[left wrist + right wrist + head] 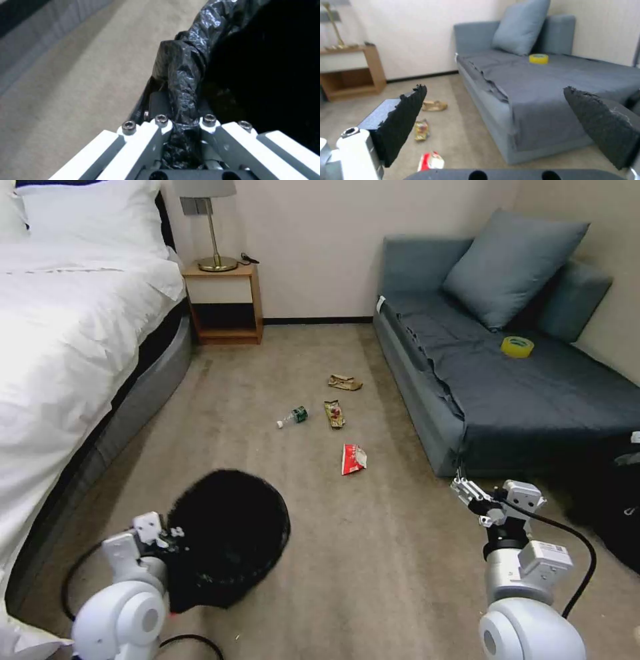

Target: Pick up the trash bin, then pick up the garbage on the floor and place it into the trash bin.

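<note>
Left pincer (181, 125) pinches bag-lined rim of trash bin (230, 537) w/ bin hanging just beside it, so slick liner may slip; right pincer (493, 130) spread, red-white wrapper (353, 459) well ahead on floor.

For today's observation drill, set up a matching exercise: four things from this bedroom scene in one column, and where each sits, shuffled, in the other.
Things:
1. trash bin
2. yellow tape roll
3. lamp
4. red-and-white snack wrapper

Places:
A. on the wooden nightstand
B. on the carpet, nearest of the litter to the robot
C. rim pinched in the left gripper
D. on the grey sofa seat

Pairs: 1-C, 2-D, 3-A, 4-B
</note>
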